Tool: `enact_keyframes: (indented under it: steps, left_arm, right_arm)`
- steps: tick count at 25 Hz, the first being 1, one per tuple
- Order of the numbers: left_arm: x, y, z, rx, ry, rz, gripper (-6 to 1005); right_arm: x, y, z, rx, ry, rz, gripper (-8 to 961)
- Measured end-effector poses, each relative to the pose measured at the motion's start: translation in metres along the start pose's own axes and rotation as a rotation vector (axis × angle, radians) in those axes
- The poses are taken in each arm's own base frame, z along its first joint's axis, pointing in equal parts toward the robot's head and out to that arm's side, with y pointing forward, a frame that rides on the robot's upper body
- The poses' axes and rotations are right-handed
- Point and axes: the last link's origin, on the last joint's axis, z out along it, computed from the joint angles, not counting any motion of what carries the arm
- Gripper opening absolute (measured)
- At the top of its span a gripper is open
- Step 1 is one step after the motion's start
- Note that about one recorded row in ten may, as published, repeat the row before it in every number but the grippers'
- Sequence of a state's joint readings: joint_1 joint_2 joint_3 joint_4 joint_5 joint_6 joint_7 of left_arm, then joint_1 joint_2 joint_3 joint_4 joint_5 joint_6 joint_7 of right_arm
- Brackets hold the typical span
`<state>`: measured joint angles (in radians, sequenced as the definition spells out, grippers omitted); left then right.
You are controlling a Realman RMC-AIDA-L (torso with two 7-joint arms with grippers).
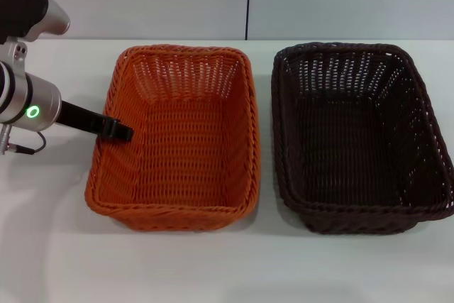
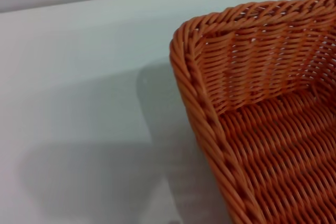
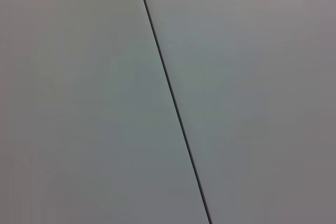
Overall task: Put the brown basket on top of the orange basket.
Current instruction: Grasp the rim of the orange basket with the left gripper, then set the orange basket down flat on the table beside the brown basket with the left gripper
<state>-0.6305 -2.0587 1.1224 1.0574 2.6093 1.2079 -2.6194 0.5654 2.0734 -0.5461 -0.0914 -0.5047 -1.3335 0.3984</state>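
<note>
Only head view shows brown basket [image 1: 362, 136], left end effector [image 1: 117, 130].

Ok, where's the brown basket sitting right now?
In the head view the brown basket sits on the white table on the robot's right, beside the orange basket, a narrow gap between them.

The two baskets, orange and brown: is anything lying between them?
No. In the head view, only a bare strip of white table separates the orange basket from the brown basket; they don't touch.
</note>
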Motion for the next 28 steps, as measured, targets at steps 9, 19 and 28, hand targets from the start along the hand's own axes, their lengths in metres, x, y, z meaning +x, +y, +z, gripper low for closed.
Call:
enact_keyframes:
  steps: [9,19,28]
  left_arm:
    - [0.004,0.000,-0.004,0.012,0.025,0.038,371]
    - [0.011,0.001,-0.012,0.025,0.040,0.125,225]
    - [0.018,-0.005,-0.043,0.100,-0.031,0.357,222]
  right_arm:
    - [0.000,-0.001,0.003,0.004,0.010,-0.006,569]
    - [0.000,-0.002,0.006,0.013,0.013,-0.007,569]
    - [0.001,0.000,0.008,0.011,0.018,-0.006,570]
